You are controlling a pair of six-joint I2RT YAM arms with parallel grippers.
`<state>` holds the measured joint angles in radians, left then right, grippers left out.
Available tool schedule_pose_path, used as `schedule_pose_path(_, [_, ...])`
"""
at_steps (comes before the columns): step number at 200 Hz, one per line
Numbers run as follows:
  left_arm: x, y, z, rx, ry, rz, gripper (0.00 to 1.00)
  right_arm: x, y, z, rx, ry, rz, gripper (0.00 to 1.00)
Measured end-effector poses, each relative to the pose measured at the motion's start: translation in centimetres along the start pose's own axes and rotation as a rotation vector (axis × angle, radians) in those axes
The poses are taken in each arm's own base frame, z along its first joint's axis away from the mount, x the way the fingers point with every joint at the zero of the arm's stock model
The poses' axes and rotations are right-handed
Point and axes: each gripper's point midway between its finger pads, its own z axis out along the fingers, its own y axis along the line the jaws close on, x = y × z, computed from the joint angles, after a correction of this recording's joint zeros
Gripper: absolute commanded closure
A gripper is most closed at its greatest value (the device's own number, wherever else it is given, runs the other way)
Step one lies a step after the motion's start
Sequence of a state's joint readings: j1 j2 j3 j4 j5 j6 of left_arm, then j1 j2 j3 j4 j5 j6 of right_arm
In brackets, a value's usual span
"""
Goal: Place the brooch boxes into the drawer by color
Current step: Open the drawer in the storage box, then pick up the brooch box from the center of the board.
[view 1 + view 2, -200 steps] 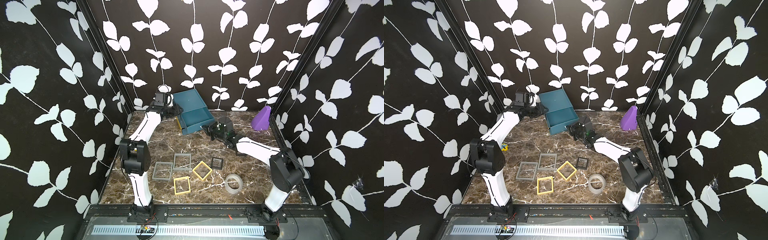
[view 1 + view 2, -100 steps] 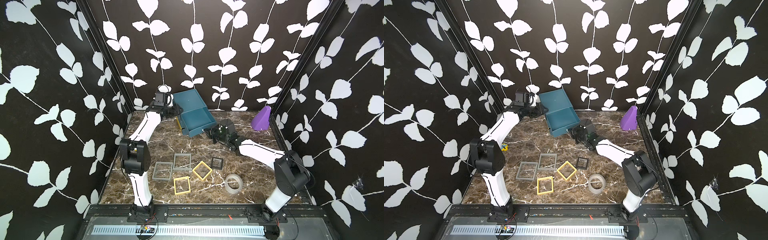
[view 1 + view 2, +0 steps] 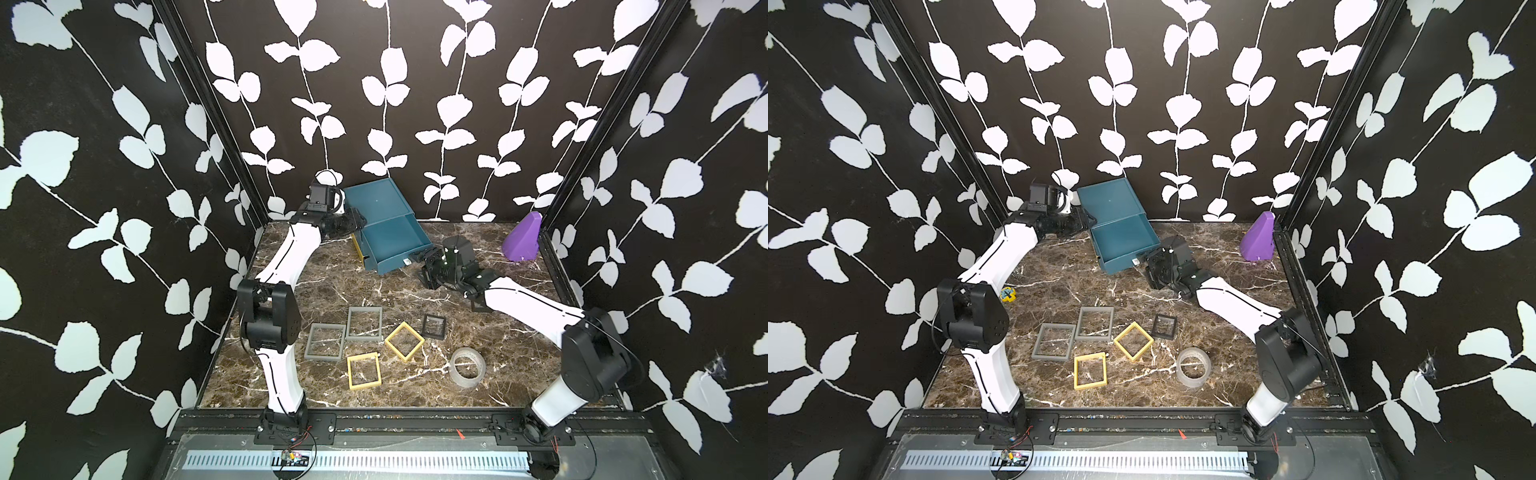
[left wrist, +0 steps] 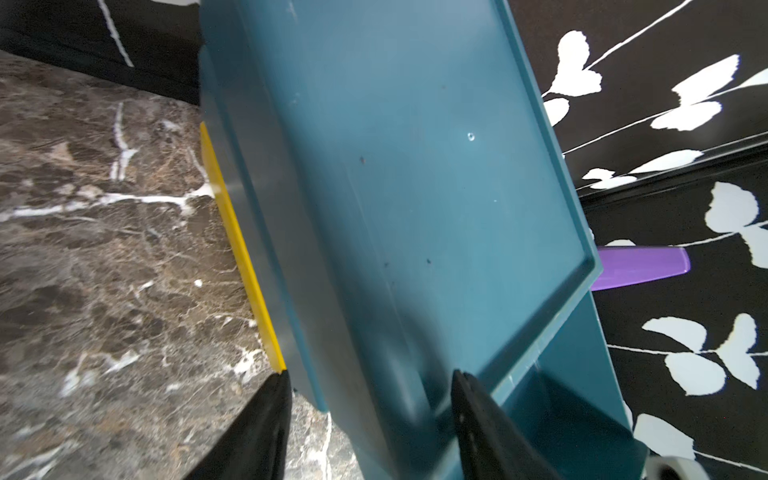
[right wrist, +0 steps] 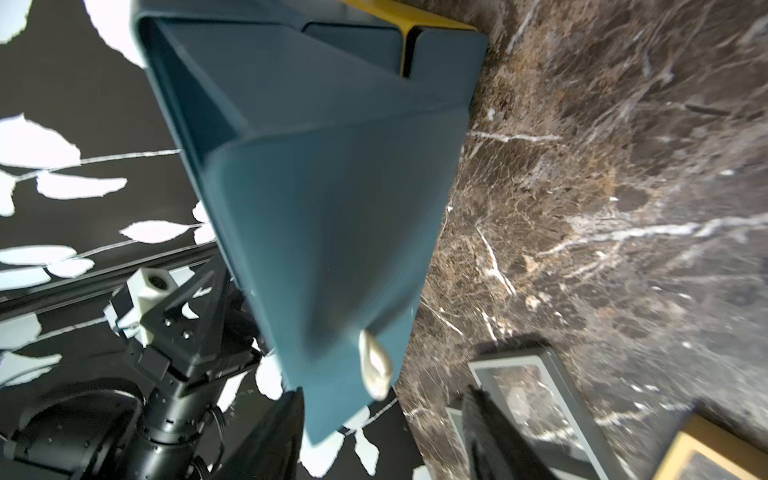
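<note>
The teal drawer chest [image 3: 376,203] stands at the back with its top drawer [image 3: 392,245] pulled out, and nothing lies in that drawer. My right gripper [image 3: 424,264] is open just in front of the drawer's pale knob [image 5: 374,365], not touching it. My left gripper [image 4: 370,374] is open, its fingers straddling the chest's top left edge near the yellow strip [image 4: 232,232]. On the table toward the front lie two grey brooch boxes [image 3: 325,341] [image 3: 364,323], two yellow ones [image 3: 404,341] [image 3: 364,371] and a black one [image 3: 434,326].
A clear tape roll [image 3: 467,368] lies right of the boxes. A purple wedge [image 3: 521,243] stands in the back right corner. A small yellow and blue object [image 3: 1008,294] sits by the left wall. My right forearm [image 3: 528,307] stretches low across the table's right side.
My right gripper has gone from shut on the drawer's knob to open and has drawn back slightly. My left gripper's jaws have widened around the chest's edge.
</note>
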<state>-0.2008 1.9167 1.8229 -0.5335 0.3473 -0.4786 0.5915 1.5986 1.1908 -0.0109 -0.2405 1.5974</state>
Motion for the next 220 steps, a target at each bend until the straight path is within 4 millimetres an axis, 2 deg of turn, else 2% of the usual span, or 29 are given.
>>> schedule_pose_path(25, [-0.3, -0.3, -2.3, -0.027, -0.041, 0.009, 0.41, -0.7, 1.9, -2.9, -0.003, -0.022, -0.104, 0.36])
schedule_pose_path(57, [0.3, -0.3, -6.4, -0.078, -0.09, 0.016, 0.45, -1.5, 4.4, -7.5, -0.006, -0.069, -0.352, 0.39])
schedule_pose_path(77, [1.8, 0.2, -8.8, -0.117, -0.096, 0.019, 0.48, -1.0, 5.2, -10.4, -0.012, -0.081, -0.528, 0.4])
schedule_pose_path(99, [4.7, 1.3, -10.8, -0.158, -0.071, 0.021, 0.51, -0.2, 4.9, -13.1, 0.005, -0.071, -0.703, 0.42])
schedule_pose_path(122, [8.9, 2.9, -11.8, -0.201, -0.009, 0.016, 0.54, 0.6, 3.4, -14.9, 0.032, -0.045, -0.846, 0.45])
schedule_pose_path(146, [13.8, 4.5, -12.3, -0.246, 0.08, 0.013, 0.57, 1.3, 0.2, -15.9, 0.094, 0.005, -0.938, 0.47])
schedule_pose_path(173, [18.4, 6.0, -12.8, -0.285, 0.156, 0.012, 0.59, 1.7, -3.1, -16.8, 0.171, 0.05, -0.988, 0.49])
schedule_pose_path(195, [21.2, 7.0, -13.2, -0.307, 0.203, -0.001, 0.6, 1.6, -4.9, -17.5, 0.22, 0.06, -1.011, 0.5])
schedule_pose_path(220, [23.5, 8.1, -12.9, -0.333, 0.258, -0.019, 0.62, 1.4, -6.3, -18.0, 0.264, 0.064, -1.018, 0.5])
